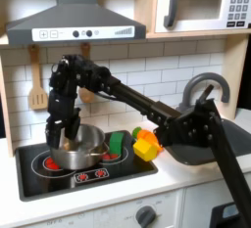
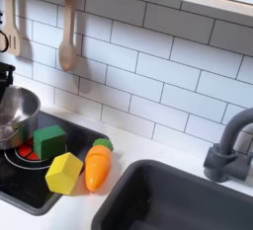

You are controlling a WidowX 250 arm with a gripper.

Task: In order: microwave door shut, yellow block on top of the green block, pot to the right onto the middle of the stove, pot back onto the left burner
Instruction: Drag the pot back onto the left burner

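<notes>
While the shiny steel pot point(image 1: 79, 150) sits on the stove point(image 1: 39, 169), the end effector point(image 1: 65, 126) hovers open over it.

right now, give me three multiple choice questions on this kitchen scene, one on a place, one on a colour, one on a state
1. Where is the pot?
A. in the sink
B. on the stove's left side in the first exterior view
C. on the hood

2. What colour is the block nearest the pot in the second exterior view?
A. green
B. blue
C. white

3. How is the microwave door?
A. hanging open
B. removed
C. shut

Answers: 1 B, the gripper reaches down at it there. 2 A, the green block sits between pot and yellow block. 3 C, it lies flush with the microwave front.
</notes>
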